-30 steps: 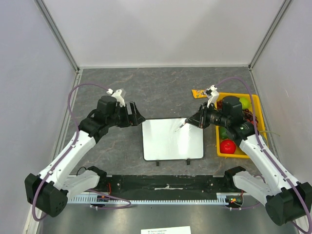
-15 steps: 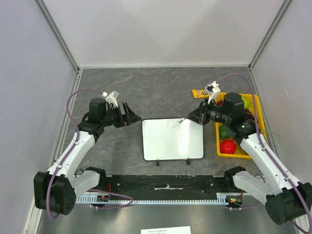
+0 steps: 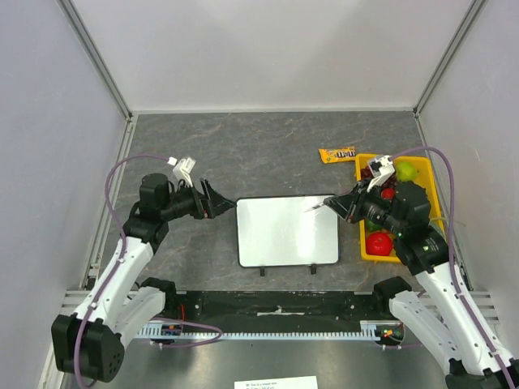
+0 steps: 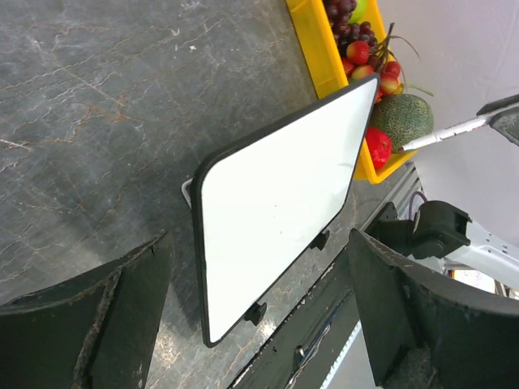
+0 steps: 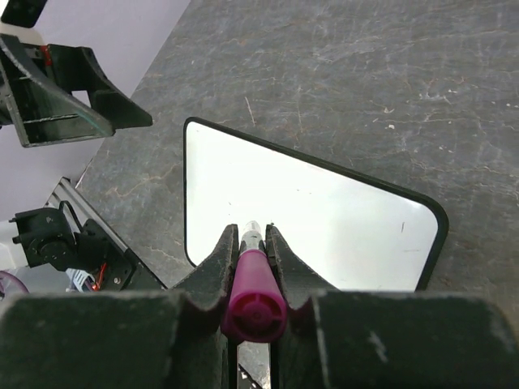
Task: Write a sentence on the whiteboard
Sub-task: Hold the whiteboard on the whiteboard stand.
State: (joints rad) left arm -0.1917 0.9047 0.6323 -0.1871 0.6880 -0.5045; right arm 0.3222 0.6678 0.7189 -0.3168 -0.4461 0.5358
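Right end effector (image 5: pixel 251 237) clamped on pink marker (image 5: pixel 253 296), blank whiteboard (image 3: pixel 276 235) lying just ahead of and below its tip | left end effector (image 3: pixel 215 200) spread wide, empty, board's edge just in front | step: pre-writing approach | next: likely lower tip to board, steady contact for first letter

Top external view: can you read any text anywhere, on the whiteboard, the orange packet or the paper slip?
Only the orange packet is legible.
Whiteboard: blank, no writing.
Orange packet: dark lettering, "m&m's".
White paper slip at the near edge: printed lines, too small to read.
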